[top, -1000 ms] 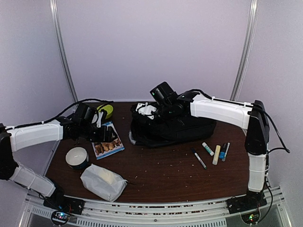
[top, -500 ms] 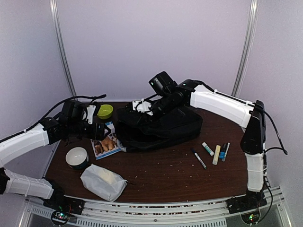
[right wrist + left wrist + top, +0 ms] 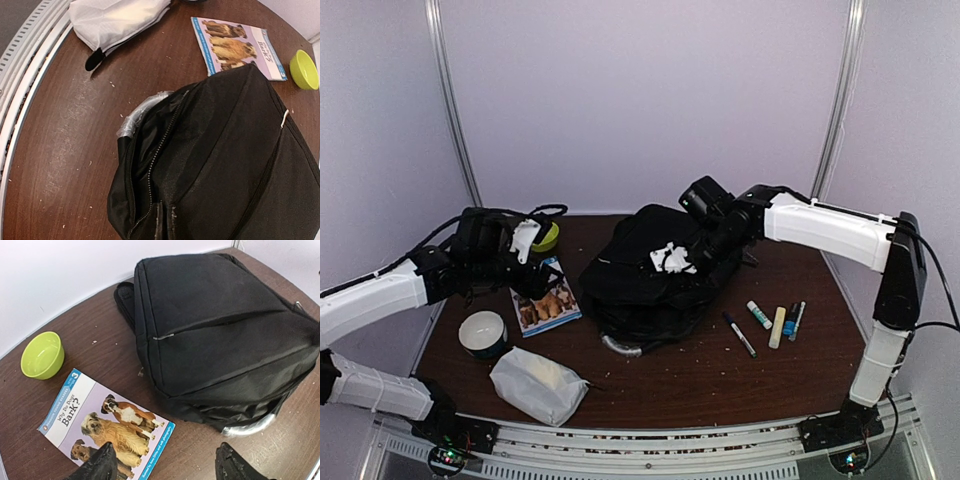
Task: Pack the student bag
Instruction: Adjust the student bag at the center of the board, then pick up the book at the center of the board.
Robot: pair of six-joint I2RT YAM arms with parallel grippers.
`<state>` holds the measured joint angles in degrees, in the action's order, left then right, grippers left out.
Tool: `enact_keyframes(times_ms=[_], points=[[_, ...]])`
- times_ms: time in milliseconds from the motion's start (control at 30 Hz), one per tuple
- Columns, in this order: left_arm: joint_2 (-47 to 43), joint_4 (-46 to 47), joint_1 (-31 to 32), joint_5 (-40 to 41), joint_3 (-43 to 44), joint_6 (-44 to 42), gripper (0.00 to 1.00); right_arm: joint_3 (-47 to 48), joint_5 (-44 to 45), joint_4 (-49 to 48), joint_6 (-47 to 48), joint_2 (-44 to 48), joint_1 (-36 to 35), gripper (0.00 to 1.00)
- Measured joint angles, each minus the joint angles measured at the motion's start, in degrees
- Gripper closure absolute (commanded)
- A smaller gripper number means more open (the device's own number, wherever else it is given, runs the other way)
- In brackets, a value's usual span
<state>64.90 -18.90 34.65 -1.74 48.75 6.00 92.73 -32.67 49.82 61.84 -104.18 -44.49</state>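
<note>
The bag [image 3: 640, 270] is found directly beneath the right gripper [image 3: 165, 222], whose fingers are pressed together on a fold of its fabric beside the zipper [image 3: 160, 140]. The left gripper [image 3: 166, 456] is spread and empty; from it the bag lies ahead and to the right, with the book [image 3: 105, 425] just under and ahead of it and the bowl [image 3: 42, 354] further ahead to the left. A slip is judged the main risk: only a thin pinch of limp cloth is held, so if the bag is lifted or dragged its weight could pull the fold free. The body could also sag and fold over the zipper line, hiding any opening; whether the zipper is open cannot be told. If the bag is swept sideways, the pens [image 3: 770, 322] near the right gripper's outer side or the book could be pushed along. The bag is made of black woven fabric, soft and slumped, with stitched seams and a curved, glossy grey handle [image 3: 250, 427]. The book is thin, flat and glossy; the bowl is round, smooth green plastic; the pouch [image 3: 120, 17] is white, soft and crumpled.
</note>
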Motion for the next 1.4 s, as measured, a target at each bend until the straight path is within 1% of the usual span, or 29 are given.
enact_keyframes(times_ms=[67, 100, 200, 267, 367, 467, 567, 633, 700, 800, 933, 1100, 1233, 1300, 1400], points=[[2.3, 0.4, 0.3, 0.1, 0.7, 0.0, 0.32, -3.0, -0.7, -1.6, -0.5, 2.4, 2.1, 0.74], [3.4, 0.3, 0.5, 0.5, 0.9, 0.5, 0.32, -3.9, -1.2, -2.0, -1.0, 3.1, 2.6, 0.69], [4.4, -2.3, 1.1, 1.8, 1.8, 3.4, 0.32, -6.5, -2.4, -3.0, -2.5, 5.5, 4.2, 0.62], [3.9, -5.0, 1.2, 2.0, 3.0, 5.6, 0.32, -8.7, -3.4, -3.9, -4.3, 7.5, 4.2, 0.59], [3.3, -11.0, 1.2, 2.0, 6.6, 9.0, 0.33, -14.0, -4.4, -7.6, -10.9, 12.6, 4.2, 0.56], [3.2, -16.1, 1.2, 1.9, 9.5, 12.7, 0.33, -16.9, -4.6, -11.0, -18.2, 15.9, 3.7, 0.55], [3.4, -21.2, 1.2, 1.8, 9.9, 16.3, 0.32, -16.8, -3.7, -12.4, -22.6, 15.1, 2.9, 0.54], [4.5, -25.4, 1.2, 3.2, 11.0, 18.6, 0.32, -16.5, -2.8, -12.4, -24.7, 13.7, 2.6, 0.54], [7.9, -30.7, 1.2, 6.5, 14.3, 22.3, 0.32, -16.4, -1.8, -12.7, -26.5, 12.1, 2.4, 0.54], [13.4, -33.2, 0.5, 9.6, 18.3, 27.1, 0.3, -16.4, -0.7, -14.2, -29.5, 9.9, 2.3, 0.56], [17.5, -33.0, -2.8, 10.6, 18.8, 31.6, 0.32, -15.1, 0.8, -16.4, -33.8, 6.4, 2.1, 0.56], [18.4, -28.0, -12.0, 10.4, 17.3, 35.9, 0.37, -12.3, 2.1, -20.2, -40.0, 2.1, 2.0, 0.56], [19.3, -23.5, -17.5, 9.0, 16.1, 36.9, 0.42, -9.3, 3.0, -23.7, -49.0, -1.4, 1.9, 0.62], [21.0, -21.0, -19.4, 7.8, 16.1, 36.9, 0.41, -6.8, 3.2, -24.8, -53.5, -4.0, 1.8, 0.62], [24.4, -18.5, -21.6, 5.7, 16.3, 36.7, 0.37, -1.7, 4.0, -25.6, -58.9, -8.8, 1.4, 0.61]])
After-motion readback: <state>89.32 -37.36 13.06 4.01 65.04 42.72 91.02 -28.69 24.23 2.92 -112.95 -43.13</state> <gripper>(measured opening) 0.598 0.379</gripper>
